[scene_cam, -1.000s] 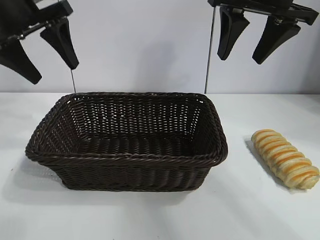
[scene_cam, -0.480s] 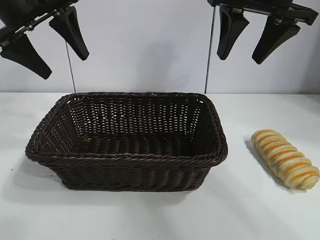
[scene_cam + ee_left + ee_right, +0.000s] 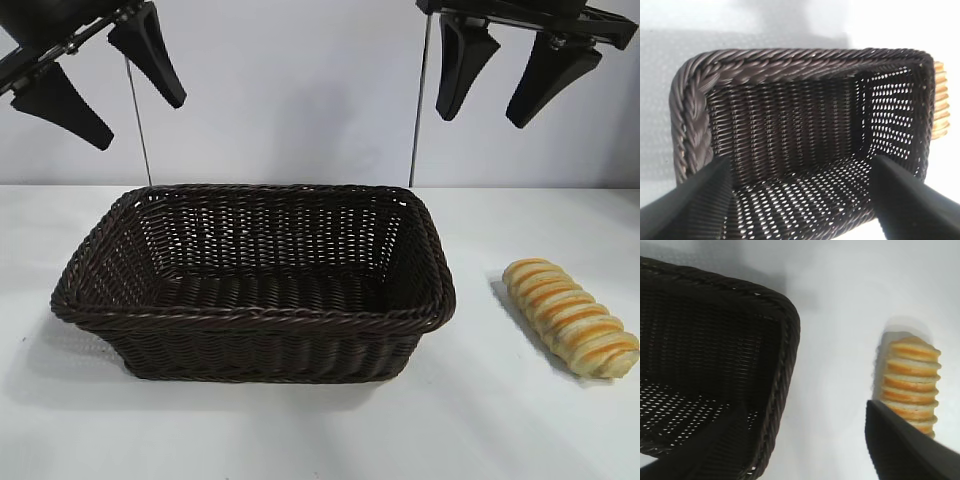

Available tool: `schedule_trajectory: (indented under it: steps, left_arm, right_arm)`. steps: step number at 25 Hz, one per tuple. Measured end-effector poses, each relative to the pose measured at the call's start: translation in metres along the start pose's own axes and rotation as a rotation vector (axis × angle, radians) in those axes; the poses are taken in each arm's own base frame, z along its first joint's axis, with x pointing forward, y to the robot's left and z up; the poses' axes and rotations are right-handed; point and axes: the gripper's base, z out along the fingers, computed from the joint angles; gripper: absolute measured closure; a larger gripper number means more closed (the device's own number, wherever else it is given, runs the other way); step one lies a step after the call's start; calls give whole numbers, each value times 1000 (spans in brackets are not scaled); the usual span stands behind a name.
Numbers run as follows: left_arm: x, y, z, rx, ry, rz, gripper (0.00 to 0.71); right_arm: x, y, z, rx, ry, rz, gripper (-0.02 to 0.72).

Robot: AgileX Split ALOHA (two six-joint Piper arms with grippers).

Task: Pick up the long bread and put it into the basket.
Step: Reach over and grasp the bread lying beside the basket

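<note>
Here the long bread [image 3: 571,317] lies flat on the white counter [image 3: 480,420], well apart from the basket [image 3: 255,318] and off to its right in the exterior view, angled so that one end points toward the camera. The basket sits near the middle of the counter with nothing inside it; its braided rim and open-weave walls show clearly in the left wrist view [image 3: 765,65]. The left gripper [image 3: 98,72] hangs high above the basket's left rear corner, tilted, its two black fingers spread wide and holding nothing. The right gripper [image 3: 497,78] hangs high as well, above the stretch of counter between the basket's right end and the bread, fingers likewise spread apart and empty. From the right wrist view, the bread [image 3: 910,385] lies just beside one dark finger, with the basket's corner [image 3: 782,335] on the other side.
</note>
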Motion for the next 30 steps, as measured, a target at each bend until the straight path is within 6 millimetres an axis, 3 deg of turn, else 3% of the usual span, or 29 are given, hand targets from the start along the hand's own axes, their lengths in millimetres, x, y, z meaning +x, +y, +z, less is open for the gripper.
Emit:
schedule_trajectory:
  steps: [8,19,30]
  left_arm:
    - [0,0,0,0,0,1,158]
    - [0,0,0,0,-1,1,158]
    - [0,0,0,0,-2,1,158]
  right_arm:
    - [2,-51,8,52,36,71,217]
    - [2,-56,14,54,60,61,217]
    - [22,-57,96,36,301,56,217]
